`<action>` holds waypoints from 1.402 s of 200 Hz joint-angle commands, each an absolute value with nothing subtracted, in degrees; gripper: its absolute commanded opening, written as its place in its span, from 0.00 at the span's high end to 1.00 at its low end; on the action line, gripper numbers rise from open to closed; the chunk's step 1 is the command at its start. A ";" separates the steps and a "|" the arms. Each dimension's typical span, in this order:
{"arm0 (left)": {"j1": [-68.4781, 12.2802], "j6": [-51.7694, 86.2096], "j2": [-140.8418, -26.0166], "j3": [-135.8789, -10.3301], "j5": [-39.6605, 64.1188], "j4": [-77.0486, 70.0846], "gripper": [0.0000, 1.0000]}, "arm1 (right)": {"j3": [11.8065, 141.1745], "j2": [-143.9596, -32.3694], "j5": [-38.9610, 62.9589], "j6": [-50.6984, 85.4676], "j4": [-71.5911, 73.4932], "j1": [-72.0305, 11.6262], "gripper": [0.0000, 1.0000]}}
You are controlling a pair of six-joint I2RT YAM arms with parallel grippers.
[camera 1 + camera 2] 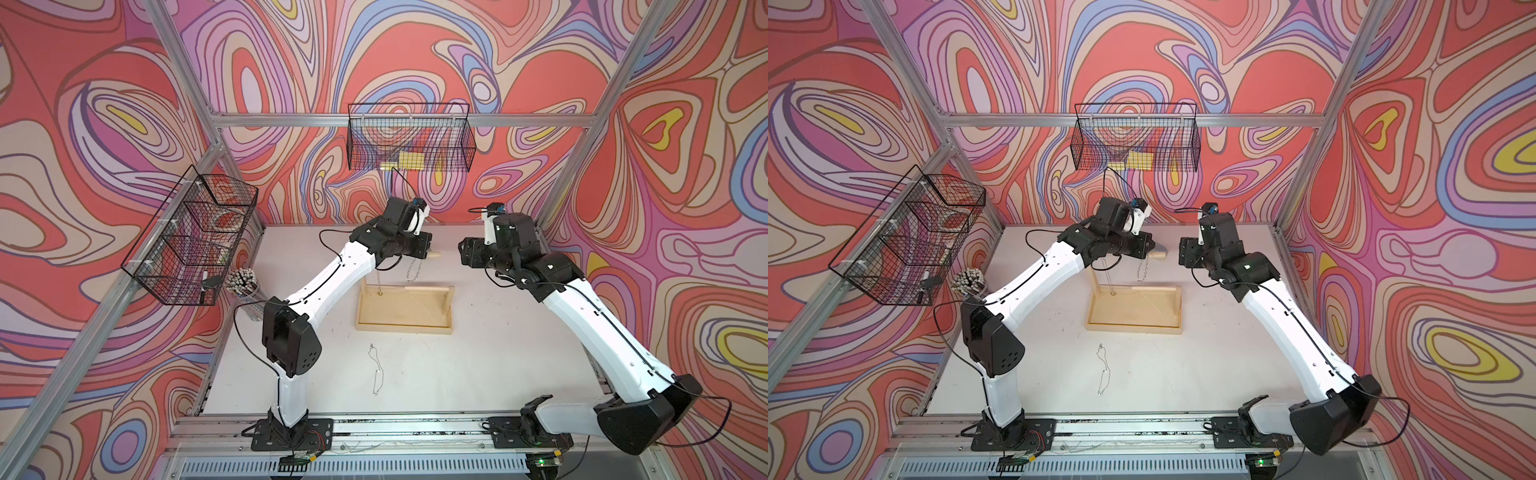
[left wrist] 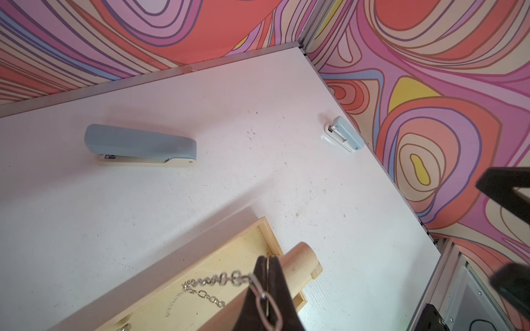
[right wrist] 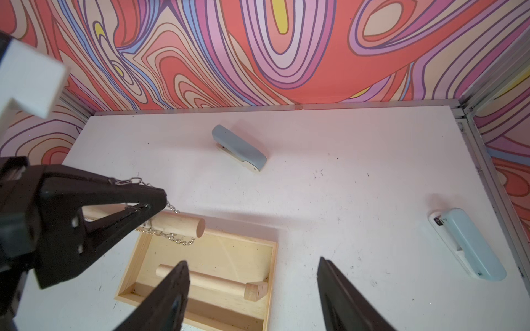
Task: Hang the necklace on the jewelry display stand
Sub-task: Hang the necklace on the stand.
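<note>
Left gripper (image 2: 268, 268) pinches the silver chain necklace (image 2: 218, 279), seemingly limp and slippery, by a link above the pale wooden jewelry stand (image 3: 186, 225); right gripper (image 3: 252, 260) gapes, empty.

No writing, brand or number is legible in any view. The yellow card (image 1: 411, 160) in the wire basket (image 1: 453, 137) and the stapler's (image 2: 140, 142) faint mark are too blurred to read.
</note>
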State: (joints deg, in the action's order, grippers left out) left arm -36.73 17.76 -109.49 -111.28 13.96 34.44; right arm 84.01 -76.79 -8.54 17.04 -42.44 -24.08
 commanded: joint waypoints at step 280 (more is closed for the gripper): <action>-31.47 15.65 -96.94 -97.58 7.81 33.39 0.68 | 83.50 -80.24 -4.27 19.05 -41.02 -23.82 0.26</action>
State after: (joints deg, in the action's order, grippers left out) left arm -31.92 16.27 -99.18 -97.56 8.29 32.38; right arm 83.99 -79.81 -4.71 18.57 -41.56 -24.08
